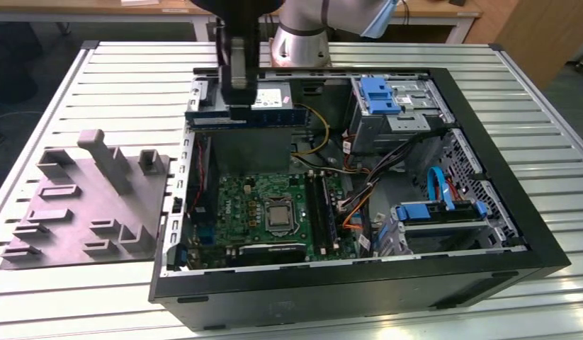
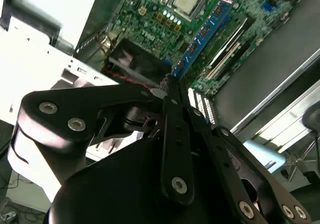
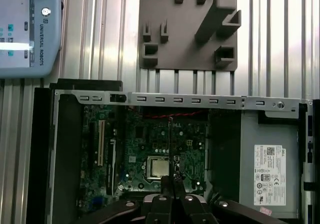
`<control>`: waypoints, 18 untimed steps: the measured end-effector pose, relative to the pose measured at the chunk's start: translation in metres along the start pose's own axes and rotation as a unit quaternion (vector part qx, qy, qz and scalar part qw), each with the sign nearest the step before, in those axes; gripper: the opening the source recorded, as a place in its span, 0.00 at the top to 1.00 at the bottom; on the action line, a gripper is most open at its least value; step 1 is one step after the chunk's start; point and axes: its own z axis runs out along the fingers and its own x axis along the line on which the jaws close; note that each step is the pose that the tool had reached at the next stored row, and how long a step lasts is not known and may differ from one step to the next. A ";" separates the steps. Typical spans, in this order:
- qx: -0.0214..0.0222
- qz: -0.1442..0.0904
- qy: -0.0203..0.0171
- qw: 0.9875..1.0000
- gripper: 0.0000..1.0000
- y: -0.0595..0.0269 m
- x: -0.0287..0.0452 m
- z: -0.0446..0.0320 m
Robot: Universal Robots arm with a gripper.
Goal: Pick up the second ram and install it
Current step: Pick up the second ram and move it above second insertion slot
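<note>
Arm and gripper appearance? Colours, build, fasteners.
The arm is silver-grey with a round joint housing and a light blue cap. The gripper is matte black, with flat bar linkages pinned by silver screws, tapering to narrow fingertips.

The black gripper (image 3: 170, 183) pinches the second ram (image 3: 170, 144), a thin stick seen edge-on, over the green motherboard (image 3: 145, 134) near the square silver processor socket (image 3: 159, 167). Outside the open black computer case (image 3: 40, 149), a grey plastic fixture plate (image 3: 185, 38) lies on the ribbed metal bench (image 3: 100, 33).
</note>
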 end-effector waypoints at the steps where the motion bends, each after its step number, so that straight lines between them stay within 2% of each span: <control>1: 0.000 0.000 0.000 1.000 0.88 -0.0036 0.0001 -0.0002; 11: -0.001 0.000 0.000 1.000 0.88 -0.0364 0.0007 -0.0022; 14: -0.001 0.000 0.000 1.000 0.88 -0.0417 0.0008 -0.0025; 18: -0.001 0.000 0.000 1.000 0.88 -0.0427 0.0008 -0.0026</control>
